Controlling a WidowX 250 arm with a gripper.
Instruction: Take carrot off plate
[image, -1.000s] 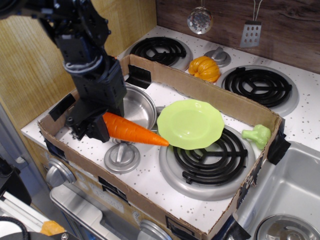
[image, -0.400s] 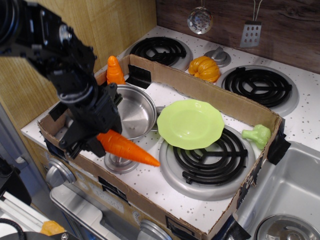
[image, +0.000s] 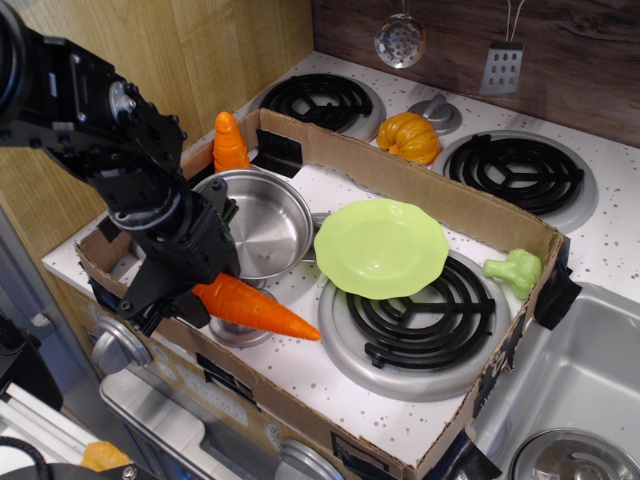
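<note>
The carrot (image: 258, 310) is long, glossy and orange. It lies nearly level over the speckled stove top, left of the plate, its tip pointing right toward the front burner. My black gripper (image: 190, 298) is shut on its thick end, whose green stem is hidden by the fingers. The lime-green plate (image: 381, 248) with a scalloped rim sits tilted on the front burner (image: 420, 320), with nothing on it. The carrot is apart from the plate.
A steel pot (image: 258, 222) stands just behind the carrot. A round stove knob (image: 222, 330) lies under it. A cardboard wall (image: 420, 190) frames the area. A ridged orange cone (image: 230, 143), a pumpkin (image: 410, 137) and broccoli (image: 515, 268) are nearby. A sink (image: 570, 380) is at right.
My gripper has carried the carrot left and toward the front, away from the plate's edge. The arm shifted left, uncovering the pot and the orange cone.
</note>
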